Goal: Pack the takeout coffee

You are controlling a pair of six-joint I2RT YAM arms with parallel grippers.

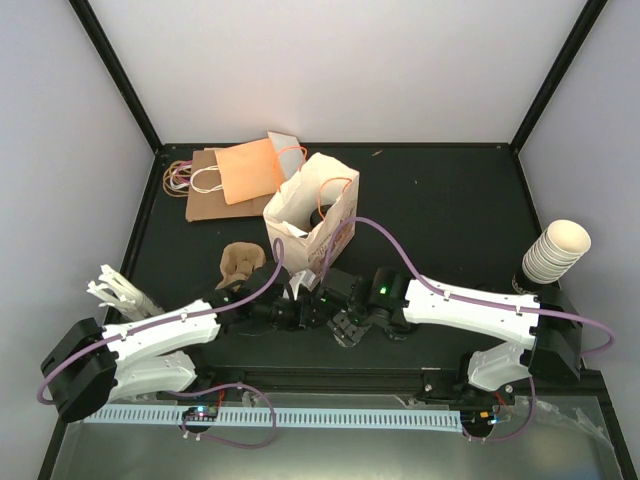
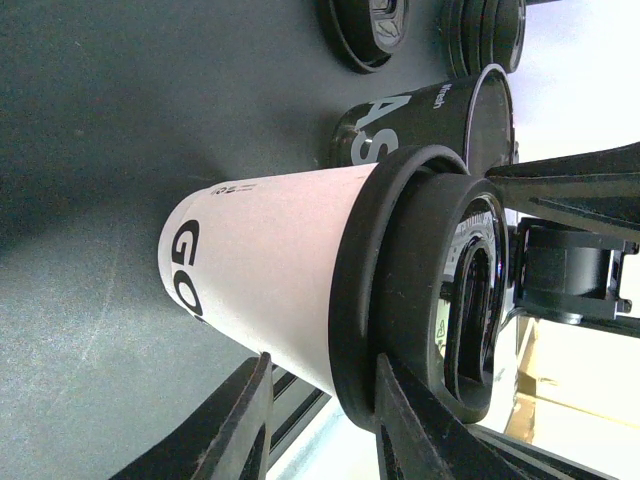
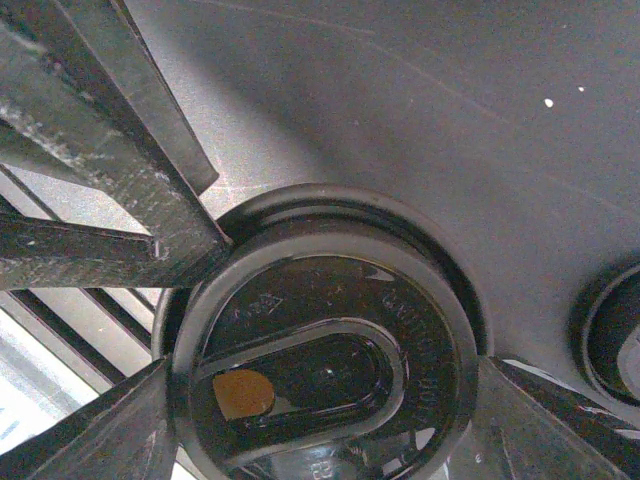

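The takeout coffee [image 2: 270, 270] is a cream paper cup with dark print and a black lid [image 3: 320, 350]. It stands on the dark table between the two arms, and the grippers hide it in the top view. My right gripper [image 3: 325, 372] comes down over the lid, with one finger pressed against each side of it. My left gripper [image 2: 325, 360] is at the cup's side with its jaws apart. One fingertip [image 2: 262, 365] touches the paper wall and the other sits in the groove under the lid's rim.
A white paper bag [image 1: 310, 215] stands open just behind the grippers. A black printed cup [image 2: 420, 120] and loose black lids [image 2: 365, 30] lie close by. A stack of cream cups [image 1: 555, 250] is at the right, and brown and orange bags [image 1: 235, 175] lie at the back left.
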